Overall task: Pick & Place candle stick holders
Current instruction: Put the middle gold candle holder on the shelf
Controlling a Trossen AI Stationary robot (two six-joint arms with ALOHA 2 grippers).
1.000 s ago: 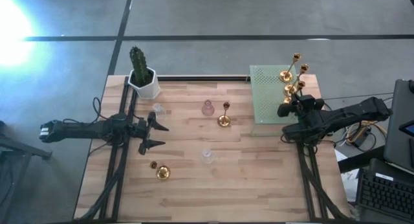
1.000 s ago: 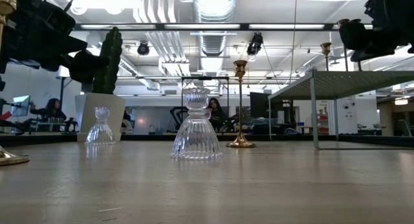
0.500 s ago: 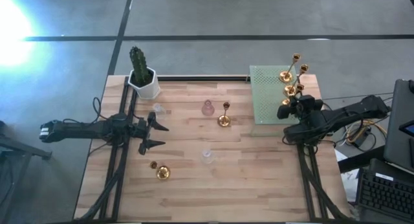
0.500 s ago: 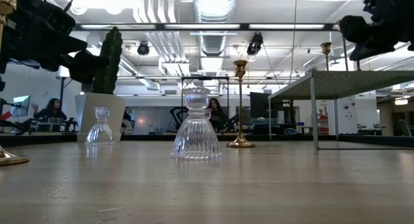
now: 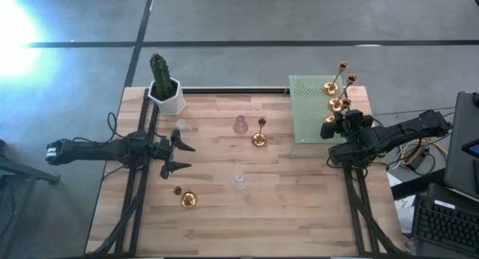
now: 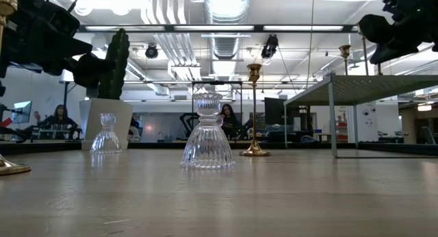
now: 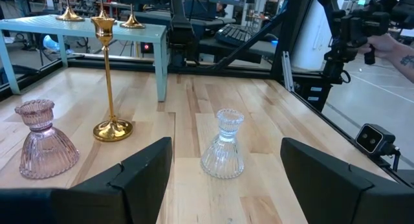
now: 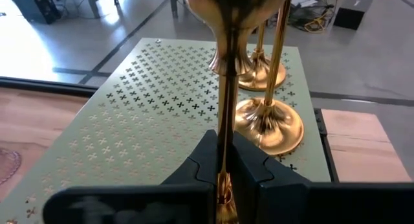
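Over the green perforated stand (image 5: 308, 109), the right gripper (image 8: 223, 166) pinches a gold candle stick holder (image 8: 226, 88) by its stem.
Two more gold holders (image 8: 262, 101) stand just beyond; left gripper (image 5: 179, 157) waits spread apart over the table's left side.
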